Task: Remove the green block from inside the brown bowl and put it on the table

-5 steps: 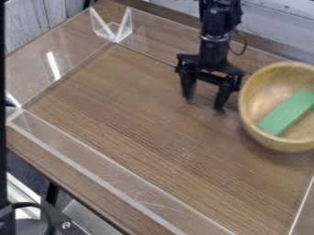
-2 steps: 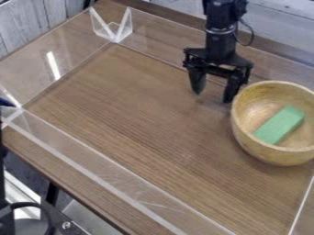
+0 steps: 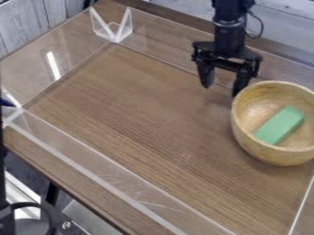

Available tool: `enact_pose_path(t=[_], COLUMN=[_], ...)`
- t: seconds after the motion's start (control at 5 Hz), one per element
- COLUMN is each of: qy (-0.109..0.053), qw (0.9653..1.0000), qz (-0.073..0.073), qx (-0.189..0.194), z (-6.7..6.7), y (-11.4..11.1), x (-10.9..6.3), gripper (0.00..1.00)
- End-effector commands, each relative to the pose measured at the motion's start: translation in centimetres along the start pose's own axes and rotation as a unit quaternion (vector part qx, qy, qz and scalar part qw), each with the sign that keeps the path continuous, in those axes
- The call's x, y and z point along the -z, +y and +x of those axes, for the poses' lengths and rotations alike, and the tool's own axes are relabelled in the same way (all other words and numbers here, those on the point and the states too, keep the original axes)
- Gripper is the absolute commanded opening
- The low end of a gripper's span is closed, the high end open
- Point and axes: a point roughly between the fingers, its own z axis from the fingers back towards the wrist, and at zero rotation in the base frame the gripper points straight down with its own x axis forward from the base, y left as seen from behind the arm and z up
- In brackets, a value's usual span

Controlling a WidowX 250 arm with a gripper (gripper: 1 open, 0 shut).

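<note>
Dark brown wood grain runs across the broad tabletop [image 3: 128, 110], whose surface looks smooth, with a soft sheen and slightly varied tones. Low clear acrylic walls [image 3: 105, 167] edge it, their straight, see-through strips catching pale reflections along the left side and the lower left corner. Near the far left corner, angular transparent pieces [image 3: 112, 25] form pointed, glassy shapes with whitish edges. Beyond the left edge the surroundings are mostly pale grey, and black, curved, cable-like forms [image 3: 28, 213] fill the lower left corner of the view, too dim to make out fully. At the right stands the brown bowl [image 3: 243, 129], round, light tan and wooden, with thick walls and a smooth, pale rim. Inside it lies the green block [image 3: 281, 127], a flat, elongated bar of solid bright green with straight sides, set slantwise on the bowl's floor. Black and jointed, the robot's gripper [image 3: 227, 75] reaches in from the far side, just beside the bowl's far left rim. Its claw is open, the two dark fingers spread apart, with nothing held between them.
</note>
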Motion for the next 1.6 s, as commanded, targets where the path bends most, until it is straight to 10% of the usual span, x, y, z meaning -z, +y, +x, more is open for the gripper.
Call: enact_pose_path(t=[0.0, 0.8, 1.0, 1.4], qy=[-0.023, -0.001, -0.001, -0.012], qw=[0.9995, 0.9998, 0.9999, 0.9989], qz=[0.005, -0.013, -0.011, -0.025], qx=[0.02, 0.014, 0.008, 0.038], z=[0.7, 1.0, 1.4, 1.6], y=[-1.8, -3.9, -4.4, -4.6], x=[-0.4, 0.2, 0.9, -2.5], gripper=[1.0, 1.0, 0.0, 0.0])
